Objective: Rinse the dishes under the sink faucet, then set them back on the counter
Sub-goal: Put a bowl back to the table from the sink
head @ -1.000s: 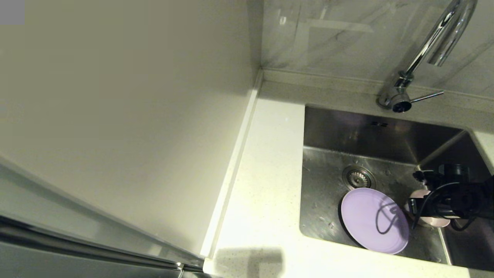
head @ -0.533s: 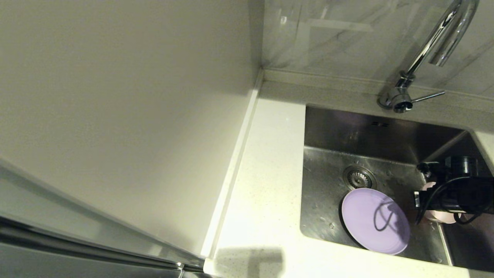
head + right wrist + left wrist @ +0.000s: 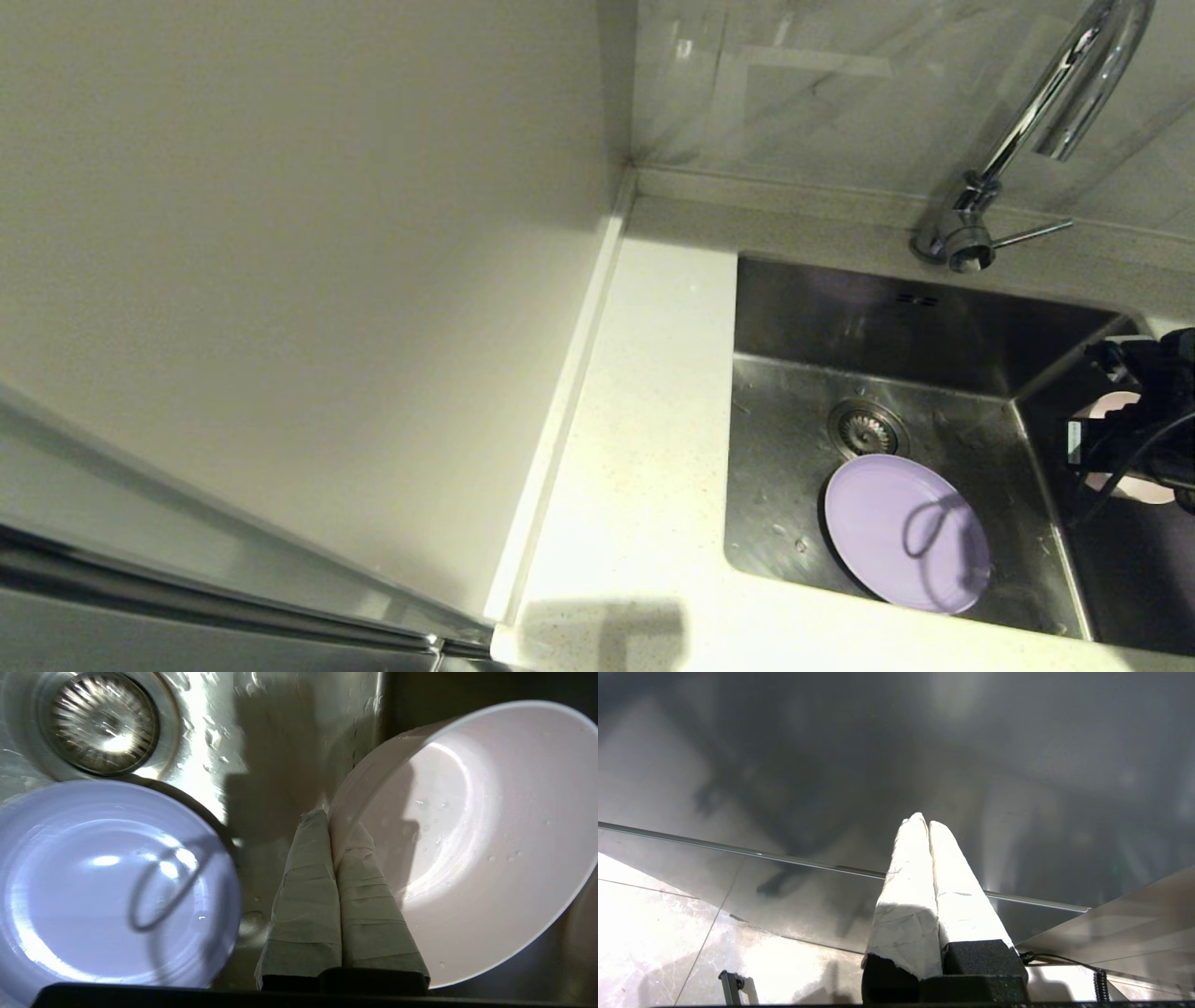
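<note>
My right gripper [image 3: 332,820] is shut on the rim of the pale pink bowl [image 3: 472,830], one finger inside it and one outside. The head view shows the pink bowl [image 3: 1120,411] lifted clear of the sink floor at the far right, partly hidden by the black right arm [image 3: 1134,434]. The lilac plate [image 3: 906,532] lies flat on the floor of the sink [image 3: 794,448], near the round drain strainer [image 3: 866,429]. The chrome faucet [image 3: 1046,121] rises behind the sink. My left gripper [image 3: 923,820] is shut on nothing, parked away from the sink.
The white speckled counter [image 3: 644,448] runs along the sink's left, bounded by a low raised edge strip [image 3: 569,373] and a pale wall panel. Grey marbled tile [image 3: 794,84] backs the faucet. The faucet's thin lever [image 3: 1032,233] points right.
My right gripper closed on the pink bowl's rim, then lifted it off the sink floor and carried it to the right. The plate has not moved.
</note>
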Controlling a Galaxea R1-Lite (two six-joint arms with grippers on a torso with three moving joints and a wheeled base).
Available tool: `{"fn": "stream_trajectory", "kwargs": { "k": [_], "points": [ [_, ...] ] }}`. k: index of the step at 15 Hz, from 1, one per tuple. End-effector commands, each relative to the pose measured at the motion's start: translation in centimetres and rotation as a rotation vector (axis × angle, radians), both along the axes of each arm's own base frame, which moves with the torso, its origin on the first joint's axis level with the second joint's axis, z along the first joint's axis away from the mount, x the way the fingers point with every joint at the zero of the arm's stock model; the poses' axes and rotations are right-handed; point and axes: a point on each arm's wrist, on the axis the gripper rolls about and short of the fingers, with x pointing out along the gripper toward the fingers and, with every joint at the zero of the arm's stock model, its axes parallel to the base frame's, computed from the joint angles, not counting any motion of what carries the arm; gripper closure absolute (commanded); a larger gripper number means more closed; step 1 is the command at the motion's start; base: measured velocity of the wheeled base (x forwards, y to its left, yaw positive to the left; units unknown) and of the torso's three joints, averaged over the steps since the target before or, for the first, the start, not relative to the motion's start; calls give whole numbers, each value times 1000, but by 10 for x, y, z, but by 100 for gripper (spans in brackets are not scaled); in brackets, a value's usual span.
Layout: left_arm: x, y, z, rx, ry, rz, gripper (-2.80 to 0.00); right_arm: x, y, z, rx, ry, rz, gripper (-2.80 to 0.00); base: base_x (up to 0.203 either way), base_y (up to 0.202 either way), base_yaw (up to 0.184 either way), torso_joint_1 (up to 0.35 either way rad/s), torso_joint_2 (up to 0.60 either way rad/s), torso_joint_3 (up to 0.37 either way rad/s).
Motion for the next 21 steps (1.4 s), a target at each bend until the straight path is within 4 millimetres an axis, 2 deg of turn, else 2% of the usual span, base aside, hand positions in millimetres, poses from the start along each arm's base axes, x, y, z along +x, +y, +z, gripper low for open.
{"fn": "stream_trajectory", "kwargs": {
  "k": [1, 4, 8, 10, 11, 14, 17, 21],
  "points": [
    [0, 0, 0, 0, 1, -1, 0, -25, 12, 37, -1, -125, 36, 0, 0, 0, 0, 0, 0, 0],
    [0, 0, -1, 0, 2, 0, 0, -44, 33, 67, 58, -255, 80, 0, 0, 0, 0, 0, 0, 0],
    [0, 0, -1, 0, 2, 0, 0, -56, 88, 74, 97, -298, 272, 0, 0, 0, 0, 0, 0, 0],
    [0, 0, -1, 0, 2, -1, 0, -57, 115, 88, 186, -432, 355, 0, 0, 0, 0, 0, 0, 0],
    [0, 0, -1, 0, 2, -1, 0, -56, 121, 98, 232, -532, 368, 0, 0, 0, 0, 0, 0, 0],
    [0, 0, -1, 0, 2, 0, 0, -52, 124, 135, 424, -739, 348, 0, 0, 0, 0, 0, 0, 0],
    [0, 0, -1, 0, 2, -1, 0, -59, 123, 169, 737, -849, 292, 0, 0, 0, 0, 0, 0, 0],
    [0, 0, -1, 0, 2, 0, 0, -65, 119, 183, 1097, -874, 235, 0, 0, 0, 0, 0, 0, 0]
  ]
}}
